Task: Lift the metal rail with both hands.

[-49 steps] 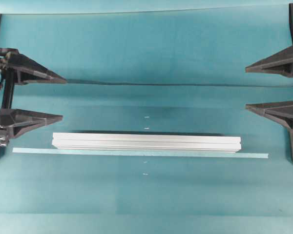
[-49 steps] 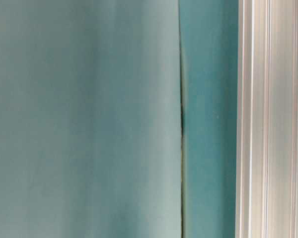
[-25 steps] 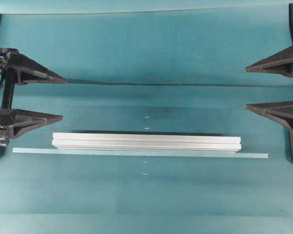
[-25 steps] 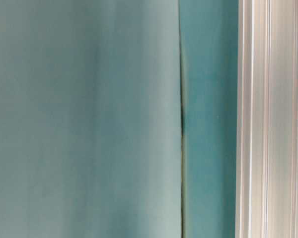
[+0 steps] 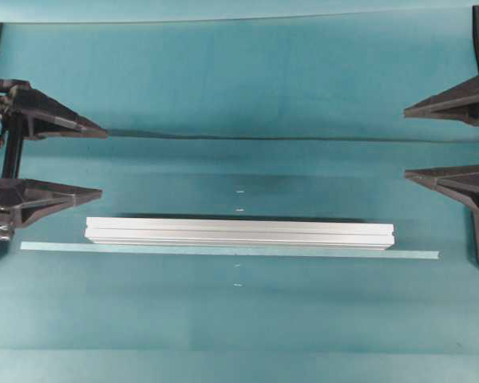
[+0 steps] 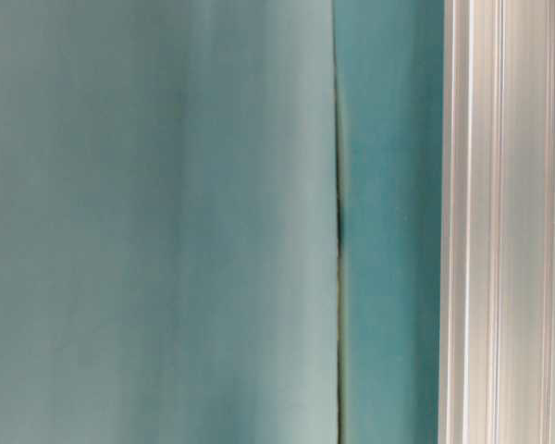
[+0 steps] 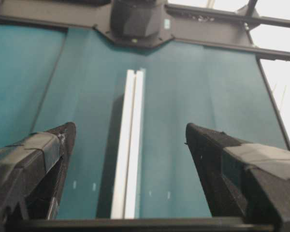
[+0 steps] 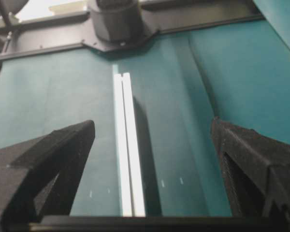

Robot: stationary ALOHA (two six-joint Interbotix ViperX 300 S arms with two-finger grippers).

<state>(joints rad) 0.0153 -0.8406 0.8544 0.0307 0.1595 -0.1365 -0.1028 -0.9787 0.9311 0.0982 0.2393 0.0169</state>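
The metal rail [image 5: 239, 232] is a long silver grooved bar lying flat across the teal table. In the table-level view it fills the right edge as the rail [image 6: 504, 222]. My left gripper [image 5: 102, 161] stands open at the left edge, its fingers wide apart, above and clear of the rail's left end. My right gripper [image 5: 405, 142] stands open at the right edge, clear of the rail's right end. In the left wrist view the rail [image 7: 129, 159] runs away between the open fingers of the left gripper [image 7: 130, 129]. The right wrist view shows the rail [image 8: 126, 150] between the spread fingers of the right gripper [image 8: 152, 123].
A thin pale-blue tape strip [image 5: 223, 250] lies along the rail's near side, longer than the rail. Small white marks [image 5: 239, 192] dot the table near its middle. A seam in the teal cover [image 5: 263, 137] runs across behind the rail.
The right gripper has shifted very slightly rightward. The rail and the left gripper have not moved.
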